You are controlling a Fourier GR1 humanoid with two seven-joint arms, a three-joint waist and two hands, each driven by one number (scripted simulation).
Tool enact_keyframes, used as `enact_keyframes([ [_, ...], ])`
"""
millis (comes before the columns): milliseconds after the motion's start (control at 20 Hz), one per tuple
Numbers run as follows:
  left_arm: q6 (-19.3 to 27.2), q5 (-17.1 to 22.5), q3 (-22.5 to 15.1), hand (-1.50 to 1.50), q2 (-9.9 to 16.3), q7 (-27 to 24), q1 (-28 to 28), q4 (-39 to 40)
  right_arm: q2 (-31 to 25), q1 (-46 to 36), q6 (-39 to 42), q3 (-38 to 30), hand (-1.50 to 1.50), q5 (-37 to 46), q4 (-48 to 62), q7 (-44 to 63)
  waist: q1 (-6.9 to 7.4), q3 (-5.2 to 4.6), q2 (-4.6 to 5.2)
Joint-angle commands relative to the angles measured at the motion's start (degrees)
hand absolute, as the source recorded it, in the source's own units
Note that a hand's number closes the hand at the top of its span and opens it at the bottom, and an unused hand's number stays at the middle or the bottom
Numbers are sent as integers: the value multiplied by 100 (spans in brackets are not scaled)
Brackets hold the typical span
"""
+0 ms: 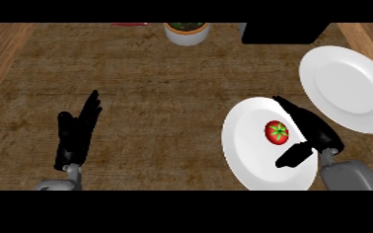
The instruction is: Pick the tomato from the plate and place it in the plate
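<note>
Right hand (312, 134) over right rim of near plate (247, 153), fingers spread, thumb low, gripping nothing; we see fingers reaching just beside tomato (277, 132), contact unclear. Tomato red, green stem up, resting on near plate right of centre. Second plate (342, 86) sits just beyond, at table's right edge. Left hand (75, 133) at lower left, open, fingers up, resting above brown table (167, 94). Potted plant (186, 32) at far edge.
</note>
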Motion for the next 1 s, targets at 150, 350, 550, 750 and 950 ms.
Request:
enact_keyframes([
  [150,-85,-208,167,0,-208,-6,-12,94,242,105,440,-373,-150,341,25,-259,-14,0,-2],
  [350,4,-317,85,0,-344,-16,18,-33,282,-140,197,-214,150,868,553,-587,-3,0,0],
  [550,-220,-217,319,0,-191,62,-65,80,546,-68,-350,-211,150,1202,617,-991,-6,1,1],
  [750,-400,-241,252,0,-220,-125,375,-208,305,-191,-48,-542,150,1279,484,-1054,-2,0,-3],
  [950,-141,-429,151,0,-362,-45,249,-250,388,0,-961,-691,150,1626,378,-931,-9,1,-4],
])
